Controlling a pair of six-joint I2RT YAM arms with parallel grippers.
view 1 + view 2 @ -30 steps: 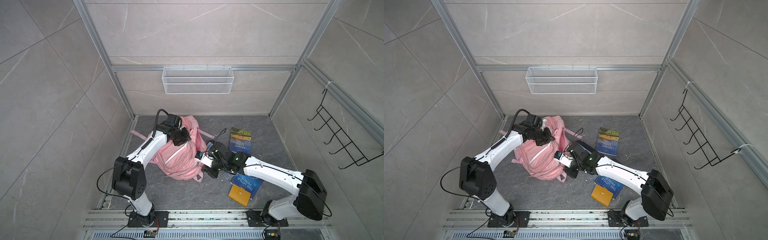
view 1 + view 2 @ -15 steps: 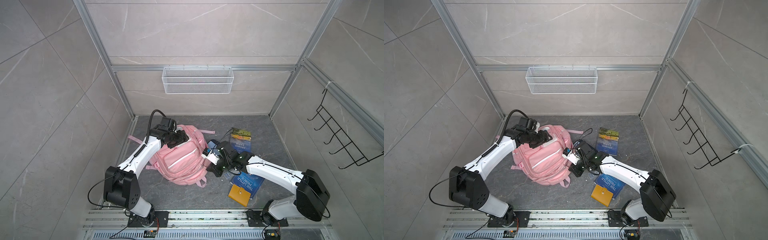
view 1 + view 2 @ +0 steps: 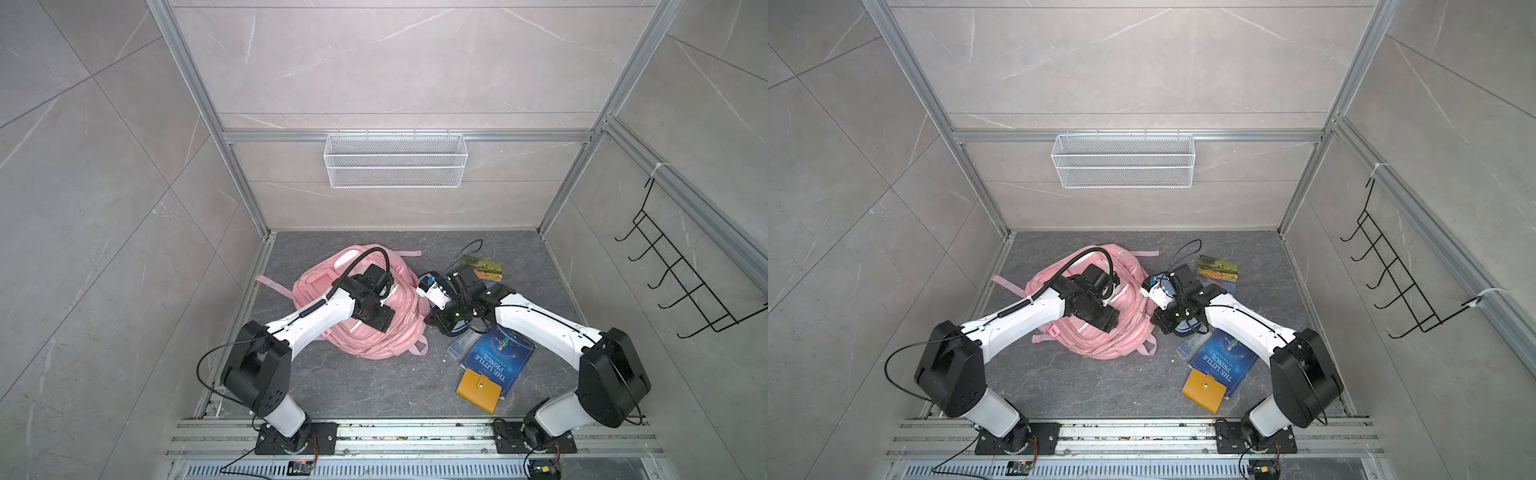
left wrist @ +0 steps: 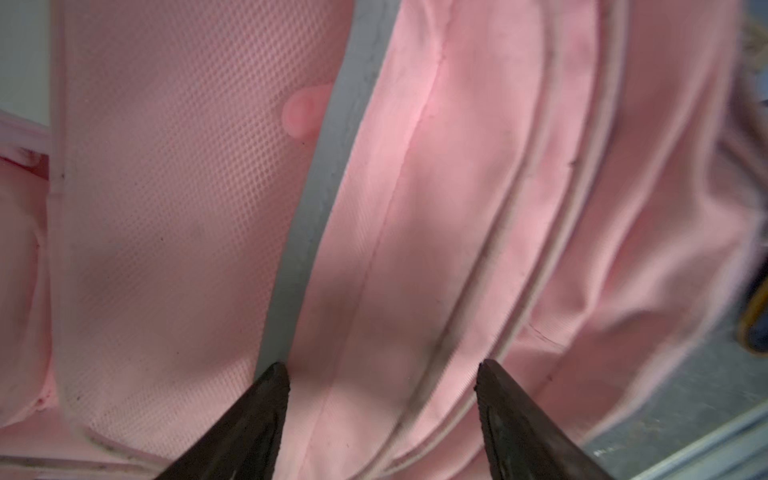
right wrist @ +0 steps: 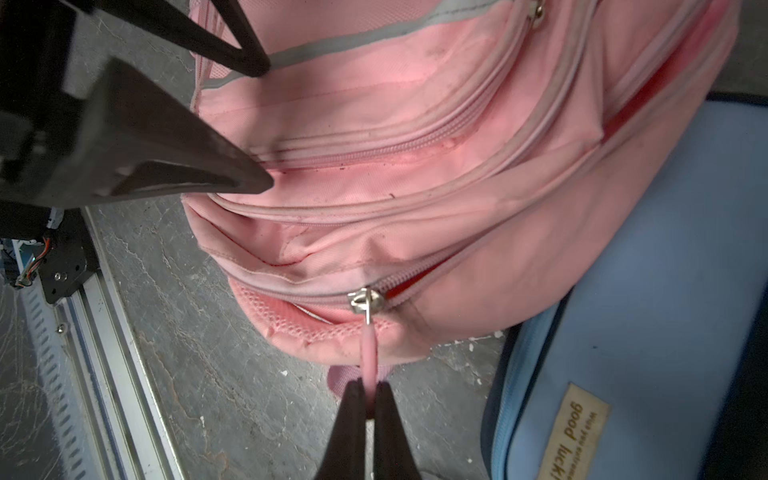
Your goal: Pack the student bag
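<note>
The pink student bag [image 3: 390,336] [image 3: 1125,338] lies flat on the grey floor, left of centre in both top views. My left gripper [image 4: 382,368] [image 3: 376,318] hovers open just above its front panel, with only fabric and piping between the fingers. My right gripper [image 5: 368,384] [image 3: 432,318] is at the bag's right edge, shut on the pink zipper pull [image 5: 369,353]. The silver slider [image 5: 365,300] sits at the end of a partly open zip showing red lining. Both left gripper fingers [image 5: 166,158] also show in the right wrist view.
A light-blue pencil case [image 5: 644,291] lies against the bag under my right arm. A blue book [image 3: 498,359], an orange wallet [image 3: 478,390], a clear case [image 3: 459,345] and a green book [image 3: 484,268] lie right of the bag. Wire basket [image 3: 395,160] on the back wall, hook rack [image 3: 681,286] on the right wall.
My left gripper opened and let go of the bag's top, and the bag dropped flat. The left gripper then moved nearer over the front panel. The right gripper stays shut on the pull.
</note>
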